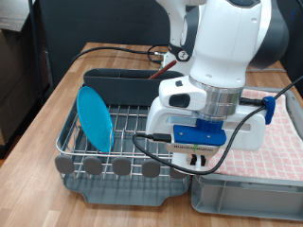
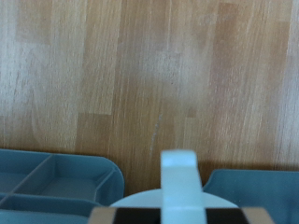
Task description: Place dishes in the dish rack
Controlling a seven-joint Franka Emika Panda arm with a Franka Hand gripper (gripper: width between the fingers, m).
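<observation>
My gripper [image 1: 197, 163] hangs low over the dish rack [image 1: 118, 142], on the side at the exterior view's right. My big white arm hides little of it. My fingers are almost together, and they most likely hold something thin.

The light-blue plate [image 1: 95, 118] is already in the rack. It stands up on its edge between the wires, on the exterior view's left, well apart from my gripper.

The rack is made of silver wire, with round grey feet [image 1: 121, 166] along its near side. At its far end is a dark grey caddy [image 1: 118, 83]. A thin reddish-brown thing sticks up just beside my arm at that far end. It looks like the wooden spoon [image 1: 167, 61], but it is small and I am not sure.

A grey crate [image 1: 246, 200] sits at the exterior view's bottom right, and a red-and-white checked cloth [image 1: 284, 142] lies in it. All of this is on a wooden table [image 1: 52, 109].

In the wrist view I see mostly the table's wood. A pale strip, maybe the handle of what I hold, stands in the middle. A pale round shape [image 2: 135, 199] lies by it. It could be the cup, but I cannot tell.
</observation>
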